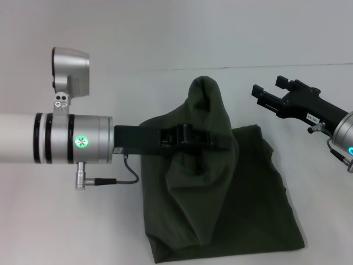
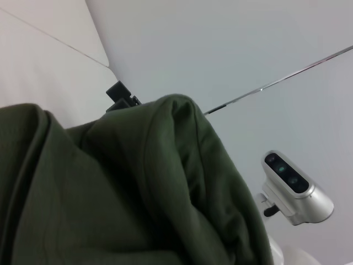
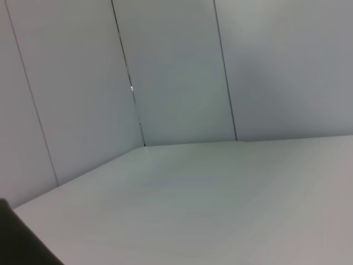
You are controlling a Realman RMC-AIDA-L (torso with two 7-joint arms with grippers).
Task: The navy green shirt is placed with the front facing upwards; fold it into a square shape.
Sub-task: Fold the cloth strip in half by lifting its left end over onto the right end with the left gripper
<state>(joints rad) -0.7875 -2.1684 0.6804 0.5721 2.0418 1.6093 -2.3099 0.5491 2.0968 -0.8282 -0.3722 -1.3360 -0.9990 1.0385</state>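
White table [image 1: 66, 221] fills the head view, meeting a pale panelled wall [image 3: 176, 72] at the far side; thin dark seams run down the wall panels in the right wrist view. On the table, at centre and toward the near edge, lies the navy green shirt [image 1: 248, 193], a dark olive mass spread flat at its near and right portions, with no print visible on the exposed surface. Its central part is lifted off the table into a tall draped peak [image 1: 205, 91], the cloth hanging down in folds from that peak to the flat part below. The left arm [image 1: 55, 138], a white and silver cylinder with a green indicator light, reaches in from the left at mid height, a black cable looping beneath it. Its black left gripper [image 1: 212, 139] extends rightward into the raised cloth, with fabric gathered around the fingers and hanging from them on both sides; the fingers appear closed on the shirt, though cloth covers the tips. In the left wrist view the green fabric fills the near part of the picture, bunched in thick folds. The right gripper [image 1: 270, 94] hovers at the far right, above the table and apart from the shirt, its black fingers spread with a plain gap between them and nothing held. A silver camera housing [image 1: 70, 69] sits on the left arm.
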